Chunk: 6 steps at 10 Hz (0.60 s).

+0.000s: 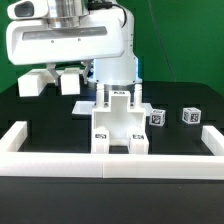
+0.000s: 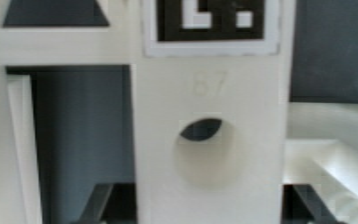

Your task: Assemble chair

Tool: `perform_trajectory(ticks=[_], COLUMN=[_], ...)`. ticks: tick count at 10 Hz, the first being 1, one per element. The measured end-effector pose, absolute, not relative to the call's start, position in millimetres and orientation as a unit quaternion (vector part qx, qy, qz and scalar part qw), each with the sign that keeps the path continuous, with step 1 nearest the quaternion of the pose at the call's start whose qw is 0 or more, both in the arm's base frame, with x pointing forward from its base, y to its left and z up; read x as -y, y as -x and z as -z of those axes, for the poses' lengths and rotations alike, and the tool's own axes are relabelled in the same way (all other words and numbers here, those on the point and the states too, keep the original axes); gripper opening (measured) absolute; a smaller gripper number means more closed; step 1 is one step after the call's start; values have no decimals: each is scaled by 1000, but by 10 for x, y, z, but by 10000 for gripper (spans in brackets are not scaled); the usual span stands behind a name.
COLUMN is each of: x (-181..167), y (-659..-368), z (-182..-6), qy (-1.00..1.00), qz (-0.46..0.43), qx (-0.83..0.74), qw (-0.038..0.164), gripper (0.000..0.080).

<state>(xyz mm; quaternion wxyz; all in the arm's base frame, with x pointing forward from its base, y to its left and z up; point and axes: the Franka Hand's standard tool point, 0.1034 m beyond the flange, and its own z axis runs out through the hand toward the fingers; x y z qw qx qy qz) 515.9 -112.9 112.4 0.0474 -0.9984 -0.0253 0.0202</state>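
Border rail: low, white, matte, set in from the near edge of the black counter; chair: blocky white plastic part-assembly, upright, tagged, just behind the rail; small tagged blocks: two, on the chair's exterior-view right; arm: farther back, so the chair lies nearer and toward the exterior view's right of it; gripper: fingertips not plainly seen, jaws about half open, apparently clamping a post: smooth, square-edged, with an oval hole and a tag, long axis running from the tag toward the jaws.
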Motion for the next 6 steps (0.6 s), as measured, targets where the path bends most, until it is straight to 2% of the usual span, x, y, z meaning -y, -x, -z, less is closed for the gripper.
perform_trajectory(ticks=[1, 4, 6], x=[1090, 1081, 876], y=[-5201, -5183, -5434], z=[-1175, -1136, -1338], qy=[998, 998, 998], qz=[-19, -25, -31], qx=[22, 20, 5], qw=[49, 49, 54], gripper=[288, 289, 290])
